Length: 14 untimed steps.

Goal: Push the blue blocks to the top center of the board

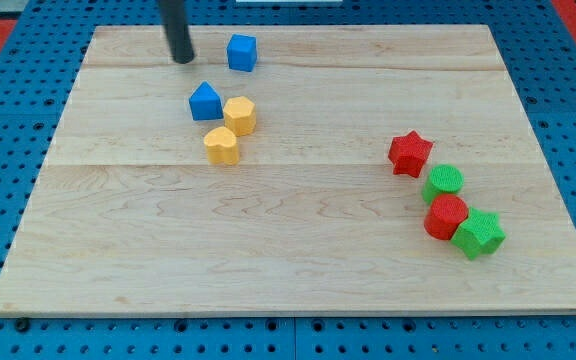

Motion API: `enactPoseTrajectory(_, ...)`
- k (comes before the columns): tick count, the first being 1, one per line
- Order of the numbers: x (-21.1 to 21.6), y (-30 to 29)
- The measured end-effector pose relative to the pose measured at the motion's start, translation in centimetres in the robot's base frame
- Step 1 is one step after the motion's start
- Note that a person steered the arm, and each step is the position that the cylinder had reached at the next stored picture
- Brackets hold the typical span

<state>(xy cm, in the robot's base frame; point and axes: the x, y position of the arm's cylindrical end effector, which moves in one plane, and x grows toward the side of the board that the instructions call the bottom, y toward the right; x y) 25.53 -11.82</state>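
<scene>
Near the board's [118, 250] top left, my tip [182, 60], a bare rod with no jaws to open or close, is standing just beside the blue cube [241, 52], which is lying at its three o'clock, with the blue house-shaped block [205, 102] at five.

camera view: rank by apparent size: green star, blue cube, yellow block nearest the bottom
1. green star, largest, though it also sits nearest the view's bottom, so closeness may inflate it.
2. and 3. lower yellow block and blue cube look alike; not ranked.

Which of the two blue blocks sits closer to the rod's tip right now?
The blue house-shaped block, just below and right of my tip. The other blue block lies higher, near the view's top.
</scene>
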Motion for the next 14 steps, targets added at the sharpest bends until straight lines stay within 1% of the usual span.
enactPoseTrajectory(1, 0.0, 5.5)
enactPoseTrajectory(2, 0.5, 5.1)
enactPoseTrajectory(3, 3.8, 5.7)
enactPoseTrajectory(4, 2.9, 9.1)
enactPoseTrajectory(5, -0.4, 9.3)
enactPoseTrajectory(6, 1.1, 4.6)
enactPoseTrajectory(7, -0.3, -5.7)
enactPoseTrajectory(8, 6.9, -9.2)
enactPoseTrajectory(9, 13.8, -6.5)
enactPoseTrajectory(10, 11.0, -1.8)
enactPoseTrajectory(11, 9.7, 6.1)
enactPoseTrajectory(12, 8.4, 7.3)
enactPoseTrajectory(13, 5.7, 4.0)
enactPoseTrajectory(14, 7.2, 7.1)
